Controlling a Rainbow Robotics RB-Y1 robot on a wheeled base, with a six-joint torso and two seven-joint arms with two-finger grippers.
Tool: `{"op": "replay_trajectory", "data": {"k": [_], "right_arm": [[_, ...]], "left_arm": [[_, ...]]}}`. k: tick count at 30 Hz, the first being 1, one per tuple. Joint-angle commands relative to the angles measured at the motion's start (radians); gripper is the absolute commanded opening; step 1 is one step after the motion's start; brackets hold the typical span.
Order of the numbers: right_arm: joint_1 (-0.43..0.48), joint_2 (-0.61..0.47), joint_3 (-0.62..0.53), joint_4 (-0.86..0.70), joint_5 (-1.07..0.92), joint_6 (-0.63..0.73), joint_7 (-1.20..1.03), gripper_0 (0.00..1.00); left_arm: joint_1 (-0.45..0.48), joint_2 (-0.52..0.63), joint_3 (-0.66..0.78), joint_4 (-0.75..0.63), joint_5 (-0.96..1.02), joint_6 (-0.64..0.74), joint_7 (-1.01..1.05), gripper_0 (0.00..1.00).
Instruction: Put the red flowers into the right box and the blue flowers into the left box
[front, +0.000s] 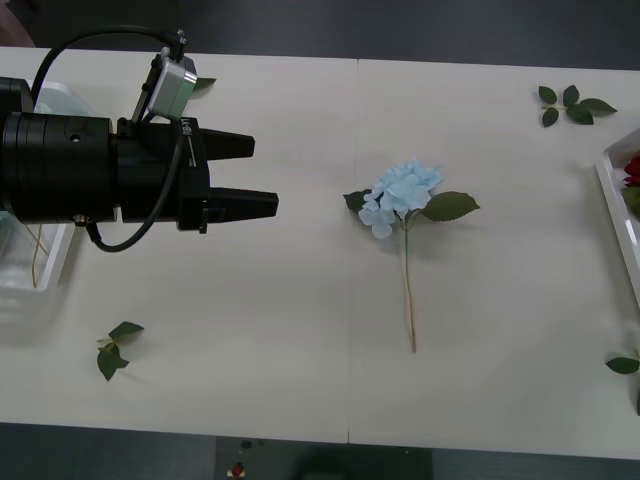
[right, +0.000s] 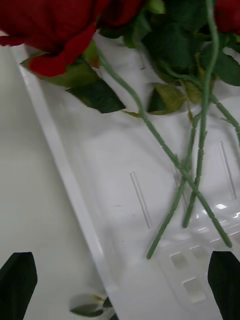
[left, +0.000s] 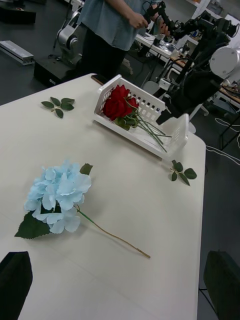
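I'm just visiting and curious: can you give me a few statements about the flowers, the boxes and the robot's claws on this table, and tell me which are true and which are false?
1. A blue flower lies on the table between the two boxes. True.
2. The left claw is gripping that flower. False: it hangs open and empty above the table, apart from the flower.
3. The red flowers are in the right box. True.
4. The right claw holds a rose stem. False: its fingers are open, with nothing between them, above the box rim.
5. The blue flower stands upright. False: it lies flat.
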Motion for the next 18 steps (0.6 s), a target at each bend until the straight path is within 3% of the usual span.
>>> {"op": "replay_trajectory", "data": {"k": [1,11,18], "right_arm": [[-0.071,-0.002,-0.003,-0.111,-0.017,0.102,0.028,1.00],[-0.212,0.123,0.026,-0.200,-0.092,0.306,0.017,1.00],[-0.275,0.173,0.132,-0.214,-0.106,0.332,-0.009,1.00]], "left_arm": [[-0.016,-0.008,0.001,-0.010,0.011,0.002,-0.011,1.00],[-0.016,-0.008,0.001,-0.010,0.011,0.002,-0.011,1.00],[-0.016,-0.008,0.001,-0.010,0.011,0.002,-0.011,1.00]]}}
